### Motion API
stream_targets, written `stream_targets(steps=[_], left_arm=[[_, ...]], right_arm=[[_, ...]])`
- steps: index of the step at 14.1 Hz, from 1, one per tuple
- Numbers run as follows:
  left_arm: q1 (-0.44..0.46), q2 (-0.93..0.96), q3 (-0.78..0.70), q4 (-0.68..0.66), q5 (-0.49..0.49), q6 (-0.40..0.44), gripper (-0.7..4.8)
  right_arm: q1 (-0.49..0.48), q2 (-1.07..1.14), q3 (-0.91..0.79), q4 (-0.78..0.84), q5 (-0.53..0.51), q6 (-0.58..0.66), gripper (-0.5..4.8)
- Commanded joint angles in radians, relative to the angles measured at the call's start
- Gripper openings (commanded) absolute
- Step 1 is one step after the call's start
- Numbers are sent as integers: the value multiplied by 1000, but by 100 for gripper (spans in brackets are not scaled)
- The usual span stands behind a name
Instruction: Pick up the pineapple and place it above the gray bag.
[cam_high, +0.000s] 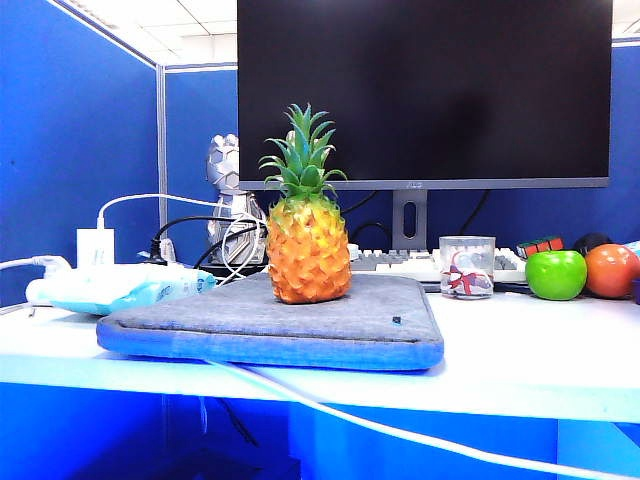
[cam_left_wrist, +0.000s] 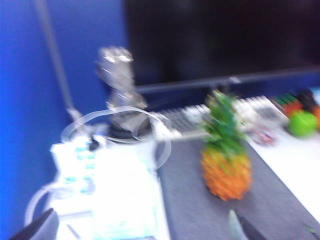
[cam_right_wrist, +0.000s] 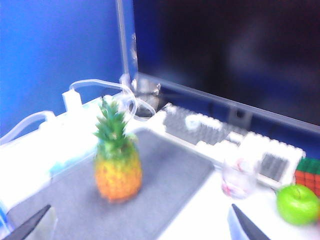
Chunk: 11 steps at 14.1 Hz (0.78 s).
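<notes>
Left gripper (cam_left_wrist: 140, 230), seen from its own wrist camera, shows only two dark fingertips (cam_left_wrist: 37, 227) at the frame edge, spread wide apart and holding nothing. It hangs above the desk, clear of everything. Right gripper (cam_right_wrist: 140, 225) is likewise wide open and empty, its fingertips (cam_right_wrist: 250, 225) well apart and touching nothing. Neither gripper appears in the exterior view.

Beyond them, the pineapple (cam_high: 307, 240) stands upright on the gray bag (cam_high: 270, 325), which lies flat on the white desk (cam_high: 540, 350). Touching the bag's left edge lies a light-blue-and-white plastic packet (cam_high: 115, 285). To the right of the bag stand a clear cup (cam_high: 467, 266), a green apple (cam_high: 556, 274) and an orange fruit (cam_high: 612, 270). Behind are a keyboard (cam_high: 400, 262) and a dark monitor (cam_high: 425, 90)
</notes>
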Motion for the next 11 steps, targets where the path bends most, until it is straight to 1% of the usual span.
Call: stream_targets(steps=[1, 3, 5, 6, 7, 9, 11], left_arm=[[1, -35, -84, 30, -45, -8, 479], [1, -39, -175, 108, -43, -42, 479], [1, -39, -265, 233, 14, -65, 479], [1, -39, -301, 272, 16, -117, 479], [1, -38, -320, 278, 16, -148, 479], [1, -38, -343, 278, 16, -145, 479], [1, -38, -355, 277, 19, -145, 479]], right_arm=[[1, -186, -272, 213, 101, 149, 479], [1, -275, -399, 246, 141, 211, 479], [1, -308, -472, 249, 140, 219, 479], [2, -311, -501, 255, 135, 259, 479], [2, -311, -525, 259, 130, 285, 479], [3, -311, -566, 307, 92, 297, 479], [14, -311, -597, 369, 99, 340, 479]])
